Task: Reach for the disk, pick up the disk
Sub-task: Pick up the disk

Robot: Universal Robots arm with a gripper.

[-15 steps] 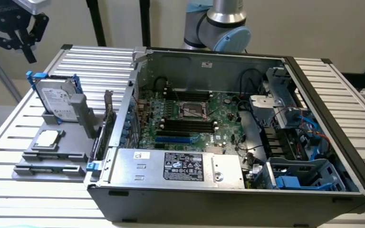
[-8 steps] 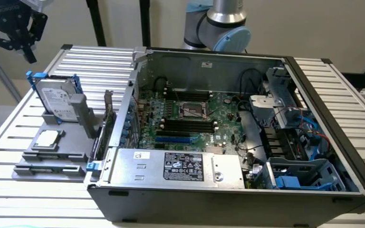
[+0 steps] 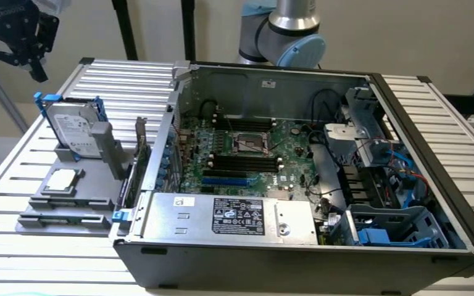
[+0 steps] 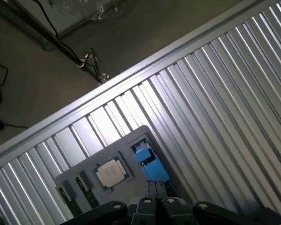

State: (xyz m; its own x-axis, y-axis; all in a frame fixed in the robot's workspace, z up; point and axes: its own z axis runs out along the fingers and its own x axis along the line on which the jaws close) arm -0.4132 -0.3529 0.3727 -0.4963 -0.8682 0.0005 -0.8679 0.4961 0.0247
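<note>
Reach step, nothing grabbed yet. Gripper [image 3: 19, 48] hangs high at exterior view's far left, well apart from disk, and can't tell if jaws are released or clenched. Disk [image 3: 71, 126] stands upright in grey tray [image 3: 62, 219] on worktop [image 3: 126, 74], below gripper. Chip [image 3: 62, 179] sits in front, open PC case [image 3: 303, 246] to exterior view's right. My guess: next move needs descent lined up over disk's top edge, and blue carrier looks like the grip spot.

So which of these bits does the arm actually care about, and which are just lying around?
Part of the job: the disk, upright on the grey tray; the gripper, higher up, not touching it.
Just lying about: the square chip; the open computer case; its silver box with the black label.
</note>
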